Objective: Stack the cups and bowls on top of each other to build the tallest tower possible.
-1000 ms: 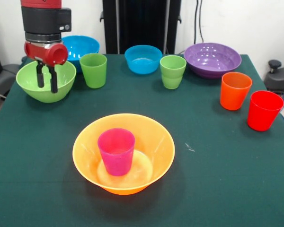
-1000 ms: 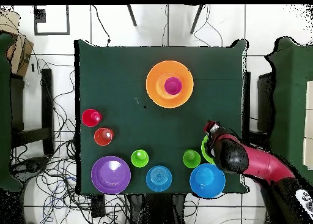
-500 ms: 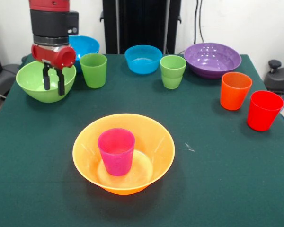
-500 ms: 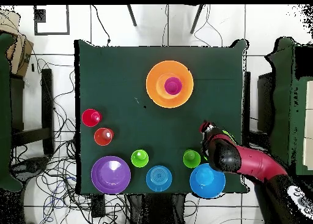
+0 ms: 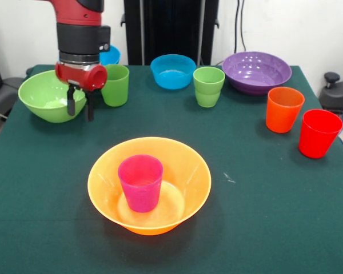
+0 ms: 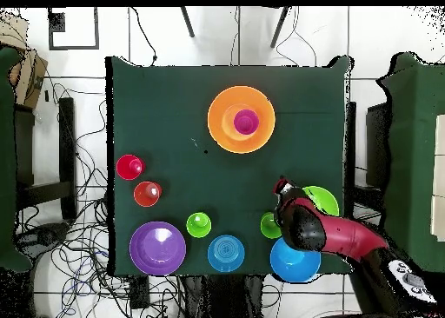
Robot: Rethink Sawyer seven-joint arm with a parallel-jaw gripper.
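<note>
Your gripper [image 5: 81, 106] hangs parted and empty at the green bowl's [image 5: 46, 95] rim. You have five bowls and five cups; the purple cup [image 5: 140, 182] stands in the orange bowl [image 5: 149, 184]. No readable writing.

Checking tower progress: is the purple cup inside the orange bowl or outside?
Inside: the purple cup stands upright, mouth up, in the orange bowl's middle.

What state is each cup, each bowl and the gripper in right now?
Orange bowl: upright, holds the purple cup.
Purple cup: upright inside it.
Green bowl: upright, empty.
Other bowls, other cups: upright, unstacked.
Gripper: open, empty, at the green bowl's rim.
</note>
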